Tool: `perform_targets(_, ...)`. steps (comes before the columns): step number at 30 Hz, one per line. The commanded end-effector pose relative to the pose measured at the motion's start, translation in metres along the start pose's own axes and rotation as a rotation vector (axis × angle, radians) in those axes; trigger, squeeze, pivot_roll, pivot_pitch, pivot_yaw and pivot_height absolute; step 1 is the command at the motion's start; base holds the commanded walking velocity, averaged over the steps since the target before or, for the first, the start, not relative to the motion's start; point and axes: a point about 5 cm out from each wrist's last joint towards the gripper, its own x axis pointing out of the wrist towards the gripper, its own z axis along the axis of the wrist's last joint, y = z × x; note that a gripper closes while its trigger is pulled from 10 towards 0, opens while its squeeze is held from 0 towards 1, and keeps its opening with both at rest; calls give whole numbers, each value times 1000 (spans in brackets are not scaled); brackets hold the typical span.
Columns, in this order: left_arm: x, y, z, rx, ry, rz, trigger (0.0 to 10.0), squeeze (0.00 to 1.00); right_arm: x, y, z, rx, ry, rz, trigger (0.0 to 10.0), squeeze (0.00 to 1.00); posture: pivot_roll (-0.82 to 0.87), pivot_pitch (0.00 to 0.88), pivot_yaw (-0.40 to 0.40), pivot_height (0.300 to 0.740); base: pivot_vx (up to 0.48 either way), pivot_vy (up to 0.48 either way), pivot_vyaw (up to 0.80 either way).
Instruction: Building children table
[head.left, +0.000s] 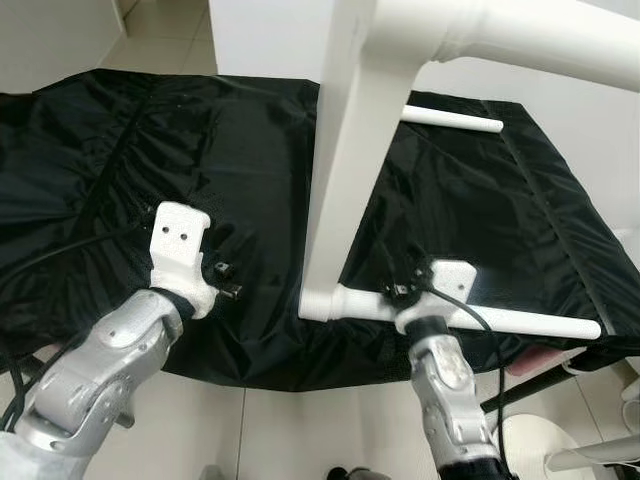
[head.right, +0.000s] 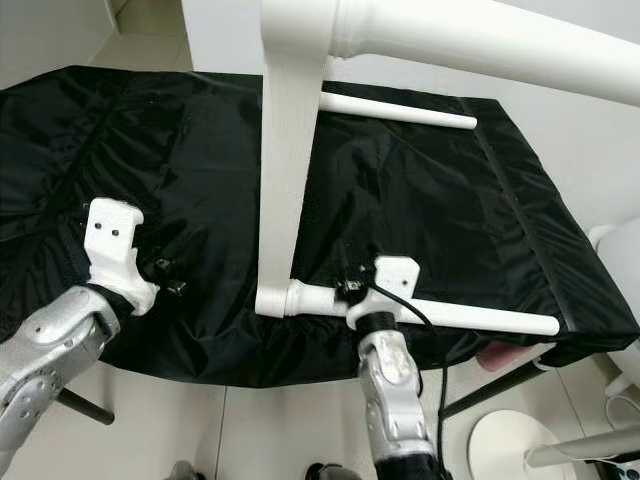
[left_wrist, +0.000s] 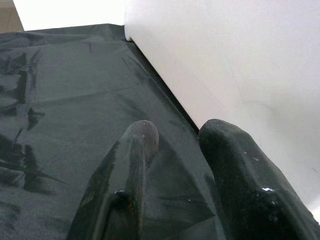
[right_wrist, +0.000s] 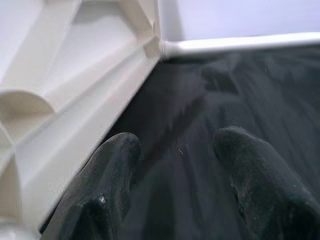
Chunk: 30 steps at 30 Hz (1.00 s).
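On the worktop (head.left: 90, 130), on a shiny black cloth (head.left: 480, 210), stands a big white plastic table piece (head.left: 345, 170). Stands tall on its edge, close to the front rim. Has a flat upright board (head.right: 285, 150) and a thick round tube (head.right: 470, 35) going off at the top toward the right. Has a thin white rod (head.left: 520, 321) sticking out from the bottom of the board, lying low over the cloth and pointing right. Lying farther back on the cloth, another thin white rod (head.left: 452, 118).

Just beside the bottom of the board, the right claw (right_wrist: 175, 155), low over the cloth with the ribbed inner side of the white piece right next to one finger. Spread apart, with nothing between the two black fingers (right_wrist: 107, 185), only dark cloth. From the head views, the white mount (head.left: 445, 285) of that arm sitting right at the thin front rod, touching or nearly so; cannot tell which.

Off to the left, near the front rim of the worktop, the left claw (left_wrist: 177, 137), over the cloth too. Spread a little, pinching nothing, with the white wall of the piece close beside one finger (left_wrist: 235, 165).

Beyond the worktop, pale floor tiles (head.left: 160, 25). Down at the right, by the floor, more white parts (head.right: 520, 440).
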Motion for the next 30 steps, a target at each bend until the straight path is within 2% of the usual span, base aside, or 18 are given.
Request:
perform_targets(1,-3,-19,-2,5,20,-394,10000,0,-7,5,-1,26,40,71,10000,0,75,132,-41,740,0,0,0)
perform_targets(5,-2,-19,-2,8,21,-400,10000,0,-12,16,-4,54,93,175,10000,0,73,127,-41,740,0,0,0)
perform_targets(11,-2,-19,-1,9,21,-409,10000,0,-14,22,-5,65,114,230,10000,0,77,125,-44,740,0,0,0)
perform_targets(13,-4,-18,-2,0,24,-413,10000,0,-16,40,-10,65,149,373,10000,0,90,118,-52,740,0,0,0)
perform_targets(15,-6,-16,-1,-1,26,-412,10000,0,-16,50,-13,70,170,450,10000,0,95,119,-59,740,0,0,0)
perform_targets(19,-7,-16,-1,0,26,-410,10000,0,-15,51,-13,72,175,461,10000,0,95,119,-59,740,0,0,0)
perform_targets(30,-9,-5,1,35,35,-381,10000,0,11,68,-17,72,183,540,10000,0,111,115,-68,740,0,0,0)
